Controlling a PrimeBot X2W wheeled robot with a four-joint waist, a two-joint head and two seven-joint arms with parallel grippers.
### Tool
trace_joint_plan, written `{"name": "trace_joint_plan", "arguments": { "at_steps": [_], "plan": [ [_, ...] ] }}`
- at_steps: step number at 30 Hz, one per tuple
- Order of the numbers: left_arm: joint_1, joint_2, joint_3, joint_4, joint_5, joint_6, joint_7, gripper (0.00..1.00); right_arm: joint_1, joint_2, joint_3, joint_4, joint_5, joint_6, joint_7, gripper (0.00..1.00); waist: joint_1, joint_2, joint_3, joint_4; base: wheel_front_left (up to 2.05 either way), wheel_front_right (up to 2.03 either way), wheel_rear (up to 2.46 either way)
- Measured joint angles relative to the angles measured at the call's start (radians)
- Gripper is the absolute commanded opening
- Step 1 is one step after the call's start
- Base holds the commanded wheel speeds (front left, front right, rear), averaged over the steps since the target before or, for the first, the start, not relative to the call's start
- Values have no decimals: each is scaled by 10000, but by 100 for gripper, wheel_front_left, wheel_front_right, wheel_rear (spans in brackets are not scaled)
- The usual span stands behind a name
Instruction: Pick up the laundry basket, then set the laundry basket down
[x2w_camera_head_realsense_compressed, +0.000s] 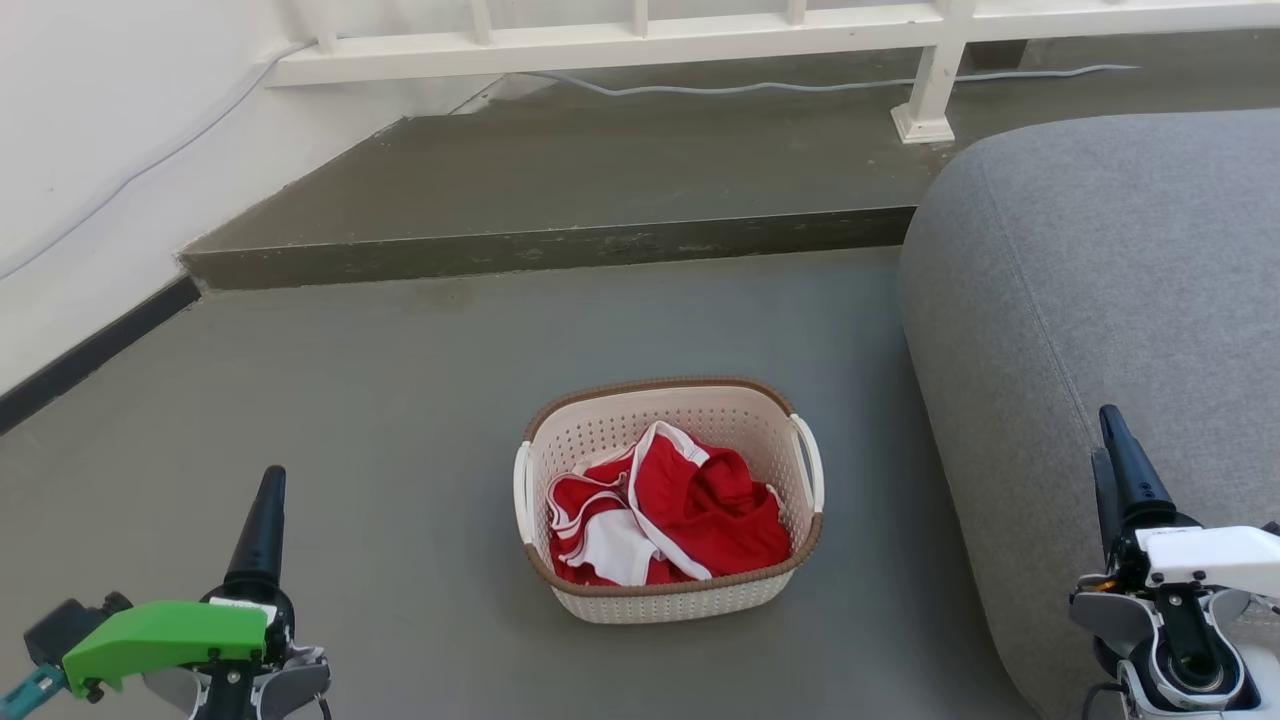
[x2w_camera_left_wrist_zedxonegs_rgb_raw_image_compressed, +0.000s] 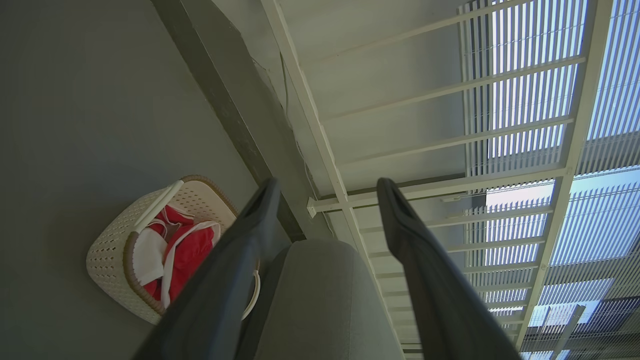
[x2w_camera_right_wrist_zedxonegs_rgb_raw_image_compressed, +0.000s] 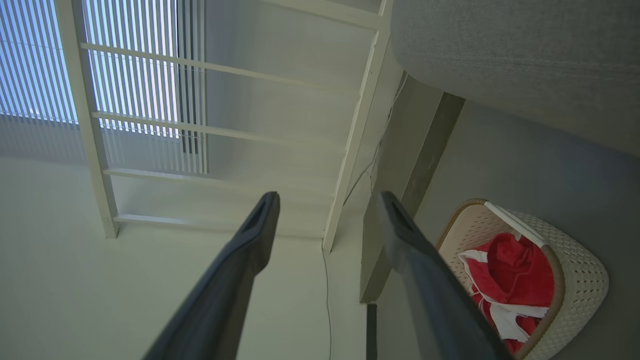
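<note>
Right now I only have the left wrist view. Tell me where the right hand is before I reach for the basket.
Observer: In the head view the right hand is low at the right, seen against the grey sofa and apart from the laundry basket.
Operator: Give me its finger state.
Observer: The right wrist view shows its fingers spread open with nothing between them.
Operator: Now tell me how the basket sits between the hands.
Observer: From the head camera it stands upright on the floor, roughly midway between the left hand and the right, touching neither.
</note>
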Motion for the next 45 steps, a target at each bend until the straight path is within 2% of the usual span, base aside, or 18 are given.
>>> {"name": "trace_joint_plan", "arguments": {
  "at_steps": [11,14,28,45],
  "plan": [
    [-200,378,-453,-121,1804,0,-418,100,-225,-439,593,-10,-1908,-10,-454,100,0,0,-33,16,0,0,0],
    [-274,533,-642,-136,2385,19,-525,100,-242,-585,769,-13,-2462,-105,-571,100,0,0,-39,15,0,0,0],
    [-590,698,-1333,-451,4746,449,-974,100,-525,-901,1528,-82,-4880,-525,-1018,100,0,0,-59,-1,0,0,0],
    [-760,853,-2274,-571,7488,878,-1563,100,-603,-984,2362,-65,-7365,-784,-1599,100,0,0,-27,-51,0,0,0]
  ]
}}
